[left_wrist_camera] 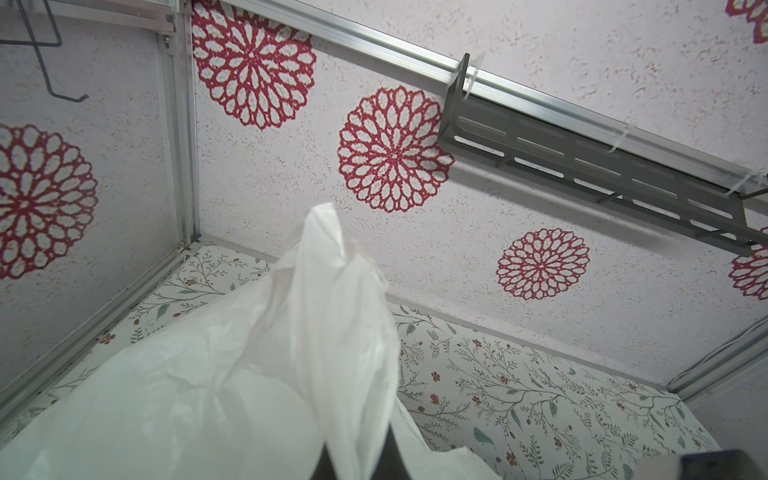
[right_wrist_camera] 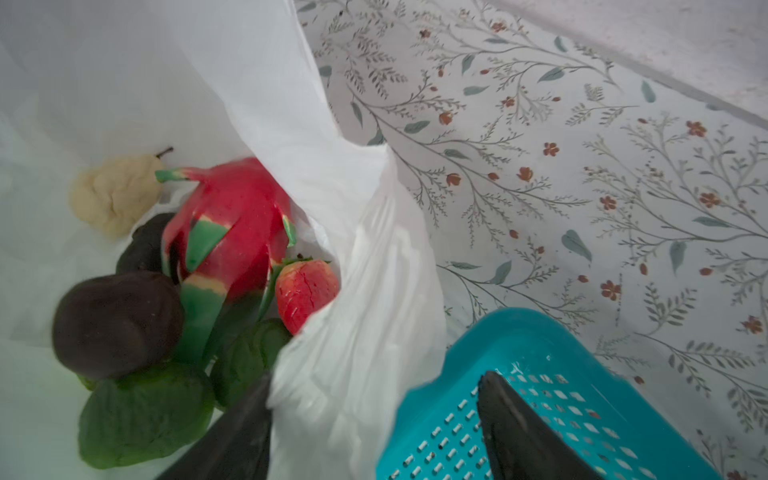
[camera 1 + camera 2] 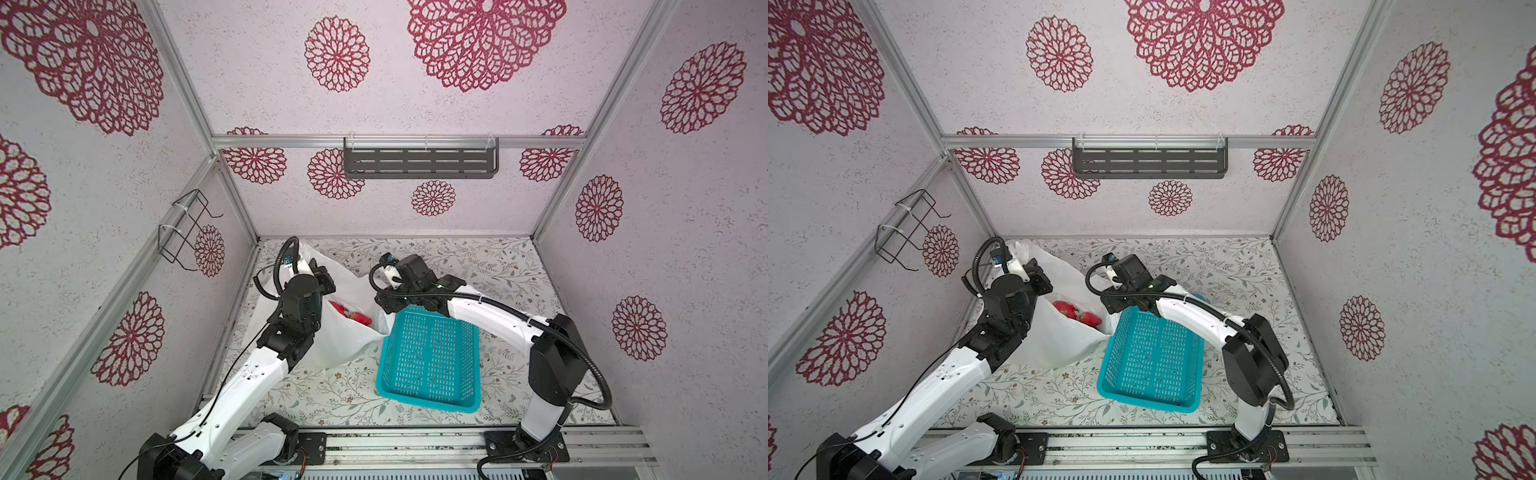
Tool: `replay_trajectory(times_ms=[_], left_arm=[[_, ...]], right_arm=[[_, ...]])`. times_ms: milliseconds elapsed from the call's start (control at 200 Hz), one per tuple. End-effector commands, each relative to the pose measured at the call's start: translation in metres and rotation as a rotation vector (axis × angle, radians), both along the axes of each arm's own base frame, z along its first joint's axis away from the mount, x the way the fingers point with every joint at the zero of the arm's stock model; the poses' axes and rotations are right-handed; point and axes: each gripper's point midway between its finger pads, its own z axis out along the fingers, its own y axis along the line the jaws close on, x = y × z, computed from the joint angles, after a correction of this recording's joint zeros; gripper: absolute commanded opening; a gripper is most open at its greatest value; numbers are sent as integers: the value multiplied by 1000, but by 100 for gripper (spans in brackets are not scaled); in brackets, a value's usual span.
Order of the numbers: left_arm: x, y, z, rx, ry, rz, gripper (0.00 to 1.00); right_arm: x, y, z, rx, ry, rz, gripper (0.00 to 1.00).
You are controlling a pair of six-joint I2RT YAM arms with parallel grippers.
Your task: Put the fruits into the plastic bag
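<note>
Left of the basket (image 3: pixel 428 361), the left gripper (image 1: pixel 357 457) is clamped on a handle of the plastic bag (image 3: pixel 345 345). The fruits (image 2: pixel 232 237) lie inside the bag, beside the basket. The right gripper (image 2: pixel 376 378) stands parted astride the bag's rim, over the basket's edge.
</note>
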Motion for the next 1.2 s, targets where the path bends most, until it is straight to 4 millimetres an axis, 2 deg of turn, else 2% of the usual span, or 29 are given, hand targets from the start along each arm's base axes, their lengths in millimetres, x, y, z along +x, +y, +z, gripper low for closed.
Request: replay_trajectory(times_ms=[0, 120, 175, 250, 340, 405, 635, 685, 766, 861, 941, 1021, 1196], left_arm=[[-6, 4, 18, -19, -46, 13, 0], [-9, 7, 17, -22, -47, 21, 0], [-10, 8, 16, -22, -45, 25, 0], [-10, 9, 15, -17, -44, 27, 0], [-10, 10, 16, -9, -44, 32, 0], [-9, 10, 16, -5, -44, 38, 0], [-9, 16, 20, -18, -48, 72, 0], [-9, 17, 22, -18, -51, 78, 0], [-9, 17, 26, -22, -59, 78, 0], [-9, 14, 31, -22, -67, 62, 0], [-7, 10, 32, -18, -65, 42, 0], [-3, 5, 29, -15, -55, 23, 0], [10, -28, 21, -30, -25, -132, 0]], right_arm=[[-2, 23, 34, 143, 9, 54, 51], [-8, 30, 44, 196, 25, 87, 13], [-8, 30, 51, 211, 12, 88, 0], [-7, 28, 67, 236, -23, 85, 0], [-6, 30, 97, 282, -83, 110, 0], [-4, 34, 126, 313, -140, 137, 0], [10, 40, 246, 420, -427, 179, 0], [15, 39, 264, 426, -477, 173, 0], [22, 39, 283, 424, -523, 173, 0], [31, 35, 293, 407, -567, 162, 0], [40, 32, 289, 391, -580, 155, 0], [52, 28, 277, 372, -552, 138, 0], [73, 13, 239, 316, -467, 70, 0]])
